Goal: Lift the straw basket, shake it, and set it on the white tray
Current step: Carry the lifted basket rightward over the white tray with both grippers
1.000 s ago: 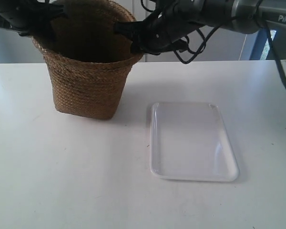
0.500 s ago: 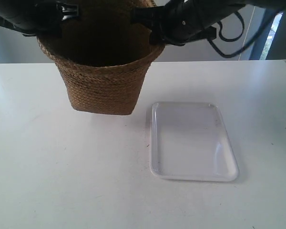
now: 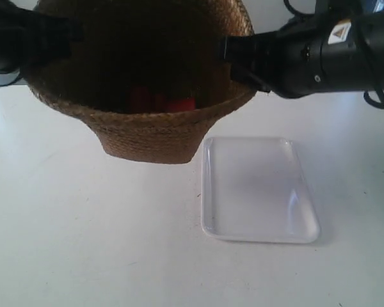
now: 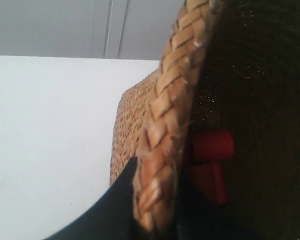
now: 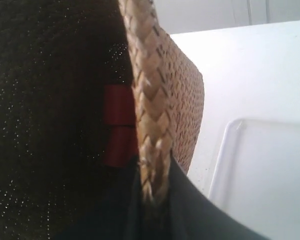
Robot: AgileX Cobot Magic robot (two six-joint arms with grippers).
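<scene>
Up off the tabletop [image 3: 83, 243], the basket [image 3: 147, 137] hangs between my left tool [image 4: 155, 215] and right tool [image 5: 152, 195], each pinching its rim. Got red stuff [image 3: 160, 102] inside, tray [image 3: 259, 236] nearby.

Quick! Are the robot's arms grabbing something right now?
Left end effector: closed on the basket rim.
Right end effector: closed on the basket's opposite rim.

No readable text. Only marking is a small white sticker [image 3: 338, 31] with an orange triangle on the black arm [image 3: 320, 61] at the exterior view's right, too blurred to read. Wrist views show no lettering.
</scene>
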